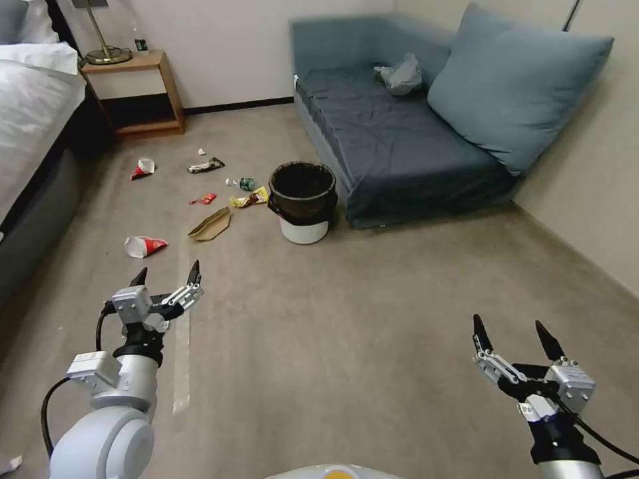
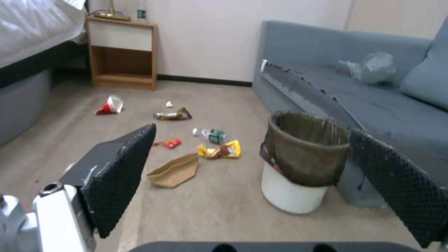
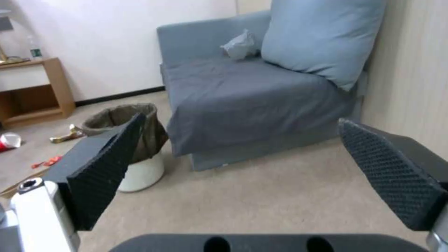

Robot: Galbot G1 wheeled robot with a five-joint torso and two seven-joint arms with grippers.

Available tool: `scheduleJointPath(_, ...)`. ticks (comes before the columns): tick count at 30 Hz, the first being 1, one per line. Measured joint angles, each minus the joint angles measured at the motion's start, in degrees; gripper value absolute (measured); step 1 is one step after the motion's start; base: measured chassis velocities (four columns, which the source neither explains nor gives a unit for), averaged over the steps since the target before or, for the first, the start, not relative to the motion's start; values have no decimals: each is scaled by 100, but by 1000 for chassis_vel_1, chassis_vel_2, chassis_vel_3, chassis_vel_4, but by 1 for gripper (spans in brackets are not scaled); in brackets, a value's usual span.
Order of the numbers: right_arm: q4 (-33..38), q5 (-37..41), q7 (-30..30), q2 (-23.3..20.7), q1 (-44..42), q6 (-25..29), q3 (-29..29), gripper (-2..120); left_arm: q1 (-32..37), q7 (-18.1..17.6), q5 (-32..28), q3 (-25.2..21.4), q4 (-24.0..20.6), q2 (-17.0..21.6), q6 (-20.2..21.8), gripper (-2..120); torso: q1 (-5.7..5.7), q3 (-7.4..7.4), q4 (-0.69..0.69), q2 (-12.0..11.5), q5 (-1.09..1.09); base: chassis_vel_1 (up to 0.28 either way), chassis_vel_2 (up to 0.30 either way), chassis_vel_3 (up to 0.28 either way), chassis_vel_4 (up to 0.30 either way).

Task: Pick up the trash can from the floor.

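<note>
The trash can (image 1: 303,203) is a small round white bin with a black bag folded over its rim. It stands upright on the carpeted floor (image 1: 373,313) beside the sofa's front corner. The trash can (image 2: 302,161) also appears in the left wrist view, and the trash can (image 3: 140,154) in the right wrist view, partly behind a finger. My left gripper (image 1: 166,274) is open, low and left, well short of the can. My right gripper (image 1: 512,332) is open at the lower right, far from it. Both hold nothing.
A blue sofa (image 1: 399,146) with a big cushion stands behind the can. Litter lies left of it: paper cups (image 1: 144,246), a brown paper bag (image 1: 212,225), wrappers (image 1: 249,197), a small bottle (image 2: 211,135). A bed (image 1: 33,120) and nightstand (image 1: 140,93) stand at left. A pale tape stripe (image 1: 181,352) runs along the carpet.
</note>
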Motion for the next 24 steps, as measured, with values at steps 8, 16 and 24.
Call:
scheduleJointPath(8,-24,-8,0,0,15,-1,-2,100,-20,-3,-1,2,37,-1,-1,100,0,0,1,0,-1,-174,175,172,-166)
scheduleJointPath(16,-45,-8,0,0,23,-1,1,100,-24,-5,-1,7,63,-4,-1,100,0,0,0,0,-3,-177,168,173,-176)
scheduleJointPath(24,-47,-14,-1,0,29,-3,1,100,-32,-8,-1,10,74,-5,-1,100,0,0,0,0,-2,-177,187,178,-180)
